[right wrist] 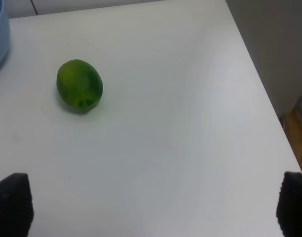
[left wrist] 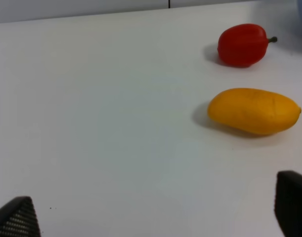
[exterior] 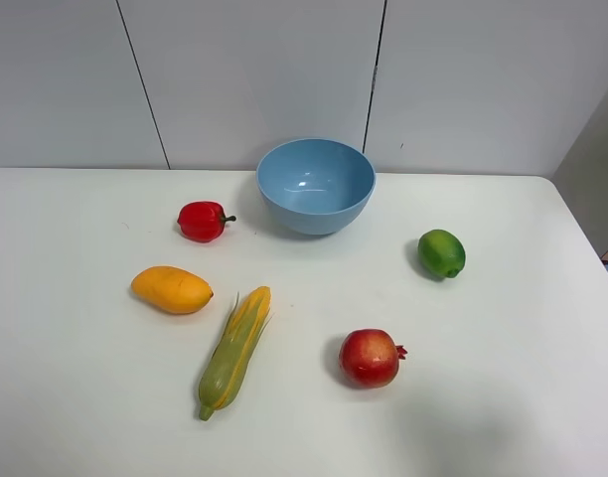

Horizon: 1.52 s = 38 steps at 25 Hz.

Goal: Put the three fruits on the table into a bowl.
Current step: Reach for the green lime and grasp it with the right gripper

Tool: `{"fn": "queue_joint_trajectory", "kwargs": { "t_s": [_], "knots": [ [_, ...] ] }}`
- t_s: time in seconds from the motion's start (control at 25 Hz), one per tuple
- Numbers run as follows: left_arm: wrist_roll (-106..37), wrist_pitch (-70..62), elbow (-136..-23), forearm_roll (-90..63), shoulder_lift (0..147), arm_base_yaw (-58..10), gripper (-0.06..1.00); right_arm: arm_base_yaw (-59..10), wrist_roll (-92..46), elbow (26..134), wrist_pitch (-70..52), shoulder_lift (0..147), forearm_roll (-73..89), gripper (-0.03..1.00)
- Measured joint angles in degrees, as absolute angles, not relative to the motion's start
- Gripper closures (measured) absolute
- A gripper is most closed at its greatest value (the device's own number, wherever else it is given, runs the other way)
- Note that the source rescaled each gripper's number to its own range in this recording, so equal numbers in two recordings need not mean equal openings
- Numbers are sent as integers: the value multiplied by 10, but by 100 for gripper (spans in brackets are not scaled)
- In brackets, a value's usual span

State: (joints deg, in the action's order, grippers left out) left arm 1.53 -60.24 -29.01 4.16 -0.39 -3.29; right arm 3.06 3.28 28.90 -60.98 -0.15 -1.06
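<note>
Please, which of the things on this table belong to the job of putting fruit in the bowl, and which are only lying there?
Belong to the job: lime, pomegranate, mango, all on the table; light-blue bowl, nothing in it.

Only lying about: red bell pepper, corn cob.

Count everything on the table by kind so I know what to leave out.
Fruits: 3 - lime, pomegranate, mango
Vegetables: 2 - bell pepper, corn cob
Bowls: 1 - light-blue bowl, nothing in it
Total: 6
</note>
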Motion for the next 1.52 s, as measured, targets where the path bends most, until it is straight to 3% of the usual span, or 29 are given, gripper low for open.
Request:
{"fn": "queue_joint_trajectory", "kwargs": {
  "t_s": [0.88,1.2,1.52],
  "knots": [
    [15,-602,-290,42,-4,-33,3,31,57,306,-608,37,-10,-3],
    [15,-602,-290,42,-4,-33,3,31,-9,410,-503,367,-30,-3],
    [15,-602,-290,42,-4,-33,3,24,-109,510,-356,758,104,-3]
  ]
}}
